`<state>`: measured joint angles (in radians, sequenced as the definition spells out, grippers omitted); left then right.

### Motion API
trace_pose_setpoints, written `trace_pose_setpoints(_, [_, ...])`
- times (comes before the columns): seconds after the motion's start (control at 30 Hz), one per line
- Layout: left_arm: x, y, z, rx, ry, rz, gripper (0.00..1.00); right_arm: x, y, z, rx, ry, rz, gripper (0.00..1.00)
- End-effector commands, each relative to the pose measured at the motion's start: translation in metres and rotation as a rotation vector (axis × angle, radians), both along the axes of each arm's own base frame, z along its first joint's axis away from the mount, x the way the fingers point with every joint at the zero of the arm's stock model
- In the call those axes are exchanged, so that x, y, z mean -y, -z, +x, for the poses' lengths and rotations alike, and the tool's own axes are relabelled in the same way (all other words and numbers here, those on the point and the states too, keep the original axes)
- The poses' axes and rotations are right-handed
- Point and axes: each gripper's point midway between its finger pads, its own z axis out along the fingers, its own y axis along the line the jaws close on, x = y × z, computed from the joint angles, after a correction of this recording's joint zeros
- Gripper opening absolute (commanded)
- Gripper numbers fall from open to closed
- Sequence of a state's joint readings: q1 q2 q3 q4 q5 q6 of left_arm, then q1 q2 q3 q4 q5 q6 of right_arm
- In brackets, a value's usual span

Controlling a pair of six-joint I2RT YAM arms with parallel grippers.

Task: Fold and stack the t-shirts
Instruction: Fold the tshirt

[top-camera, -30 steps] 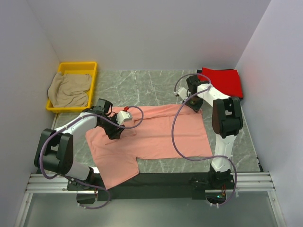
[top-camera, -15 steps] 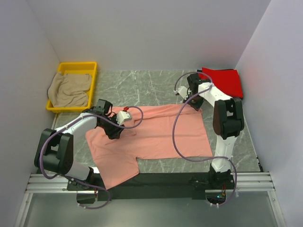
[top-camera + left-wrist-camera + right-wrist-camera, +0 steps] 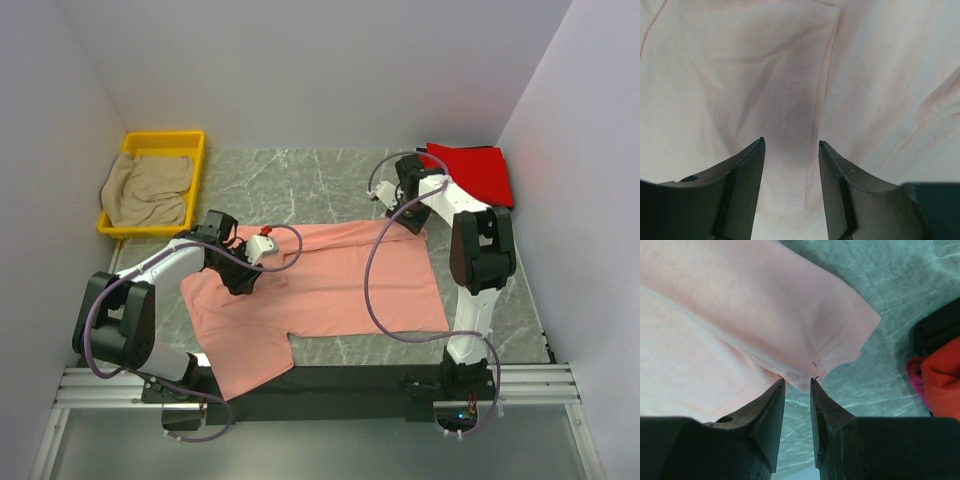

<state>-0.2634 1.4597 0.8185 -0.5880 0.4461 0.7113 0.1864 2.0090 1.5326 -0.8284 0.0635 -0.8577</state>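
The salmon-pink t-shirt [image 3: 340, 285] lies spread flat across the middle of the table. My left gripper [image 3: 238, 280] is open, low over the shirt's left part; in the left wrist view [image 3: 790, 142] a stitched seam of the pink cloth [image 3: 790, 75] runs between its fingers. My right gripper [image 3: 402, 218] is at the shirt's far right corner. In the right wrist view [image 3: 798, 381] its jaws stand a narrow gap apart, and the hem corner [image 3: 830, 355] just reaches the tips. The bright red t-shirt [image 3: 472, 170] lies folded at the far right. The beige-tan t-shirt [image 3: 150, 190] sits in the bin.
A yellow plastic bin [image 3: 165, 138] stands at the far left against the wall. Grey walls close the table on the left, back and right. Bare marble table [image 3: 300, 180] shows behind the pink shirt. The red shirt's edge [image 3: 942, 380] is close to the right of the right gripper.
My right gripper has moved a little toward the back, along the pink shirt's far right corner. The left arm and the shirts have not visibly moved.
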Motion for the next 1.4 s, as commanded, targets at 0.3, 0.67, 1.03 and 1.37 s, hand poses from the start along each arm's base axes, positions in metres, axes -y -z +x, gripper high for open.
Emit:
trace_pose_setpoints(0.3, [0.004,-0.007,0.01,-0.003,-0.013,-0.006,0.54,0.002,0.031,0.0,-0.04,-0.011,-0.019,0.32])
trace_pose_setpoints(0.67, [0.0,-0.003,0.003,-0.007,-0.01,0.005,0.47,0.001,-0.017,0.004,0.012,0.0,0.007,0.0])
trace_pose_setpoints(1.03, [-0.006,-0.007,0.0,0.004,-0.019,-0.015,0.44,0.005,-0.039,-0.018,-0.003,-0.006,0.001,0.0])
trace_pose_setpoints(1.37, [-0.007,-0.014,-0.003,-0.006,-0.022,-0.037,0.44,0.008,-0.009,-0.053,-0.127,-0.009,0.004,0.0])
